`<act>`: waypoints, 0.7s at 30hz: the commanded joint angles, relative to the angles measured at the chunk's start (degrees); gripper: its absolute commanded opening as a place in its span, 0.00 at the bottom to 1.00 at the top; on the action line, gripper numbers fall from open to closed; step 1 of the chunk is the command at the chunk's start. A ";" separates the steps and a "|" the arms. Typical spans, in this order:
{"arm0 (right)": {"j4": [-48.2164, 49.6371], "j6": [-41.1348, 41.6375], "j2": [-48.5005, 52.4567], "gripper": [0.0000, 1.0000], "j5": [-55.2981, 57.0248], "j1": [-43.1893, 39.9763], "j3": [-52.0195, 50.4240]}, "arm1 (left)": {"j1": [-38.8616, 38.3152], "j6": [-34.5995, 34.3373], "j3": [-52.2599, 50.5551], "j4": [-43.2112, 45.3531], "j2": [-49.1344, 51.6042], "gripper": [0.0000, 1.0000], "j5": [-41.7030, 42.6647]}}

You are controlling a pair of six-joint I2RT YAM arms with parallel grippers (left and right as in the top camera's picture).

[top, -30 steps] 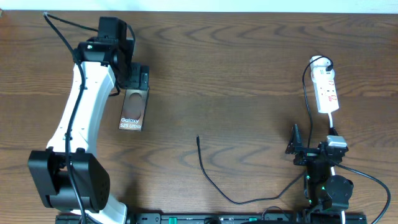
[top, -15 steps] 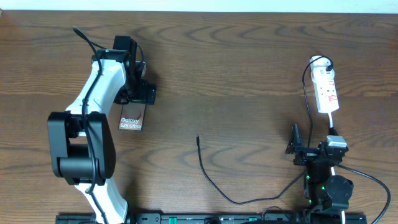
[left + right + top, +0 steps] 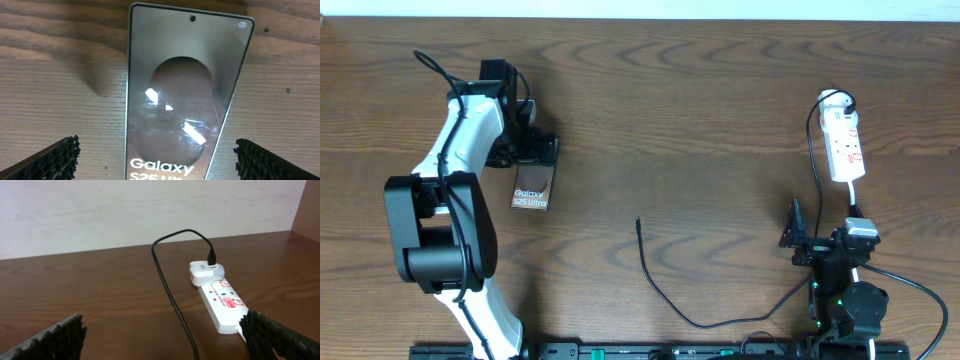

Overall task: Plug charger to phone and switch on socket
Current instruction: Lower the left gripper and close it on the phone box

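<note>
The phone (image 3: 532,187) lies flat on the table at the left, its "Galaxy" lettering facing up. My left gripper (image 3: 531,150) hovers over its far end, open. In the left wrist view the phone (image 3: 185,95) lies between the two fingers (image 3: 162,162), with a gap on each side. The charger cable's slim black tip (image 3: 638,222) lies loose mid-table, and the cable curves to the front right. The white socket (image 3: 845,145) lies at the far right. My right gripper (image 3: 798,240) is open and empty in front of it. In the right wrist view the socket (image 3: 223,304) lies ahead of the open fingers (image 3: 165,345).
A white adapter (image 3: 205,272) with a black cable (image 3: 170,290) is plugged in at the socket's far end. A pale wall stands behind the table's back edge. The arm bases stand at the front edge.
My left arm has folded and swung, and its gripper has come nearly straight down over the phone's far end. The phone, charger and right arm have not moved.
</note>
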 commanded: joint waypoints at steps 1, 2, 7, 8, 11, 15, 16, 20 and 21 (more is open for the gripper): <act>-0.24 -0.72 -0.26 0.99 -0.31 -0.17 -0.07 | 0.15 1.42 -0.28 0.24 0.13 0.98 0.57; -0.24 -0.72 -0.26 0.99 -0.31 -0.17 -0.07 | 0.15 1.40 -0.33 0.37 0.13 0.98 0.57; -0.24 -0.72 -0.26 0.99 -0.31 -0.17 -0.07 | 0.15 1.38 -1.27 1.79 0.15 0.98 0.59; -0.24 -0.72 -0.26 0.99 -0.31 -0.17 -0.07 | 0.15 1.40 -1.68 2.14 0.15 0.98 0.57; -0.24 -0.72 -0.26 0.99 -0.31 -0.17 -0.07 | 0.15 1.38 -3.39 3.61 0.15 0.98 0.57; -0.24 -0.72 -0.26 0.99 -0.31 -0.17 -0.07 | -0.02 0.92 -3.78 4.20 0.15 0.98 0.57; -0.24 -0.72 -0.26 0.99 -0.31 -0.17 -0.07 | -0.15 0.92 -3.78 4.20 0.15 0.98 0.57; -0.24 -0.72 -0.26 0.99 -0.31 -0.17 -0.07 | -1.31 0.96 -3.80 4.37 0.15 0.98 0.52; -0.24 -0.72 -0.26 0.99 -0.31 -0.17 -0.07 | -1.57 0.98 -3.80 4.55 0.15 0.98 0.50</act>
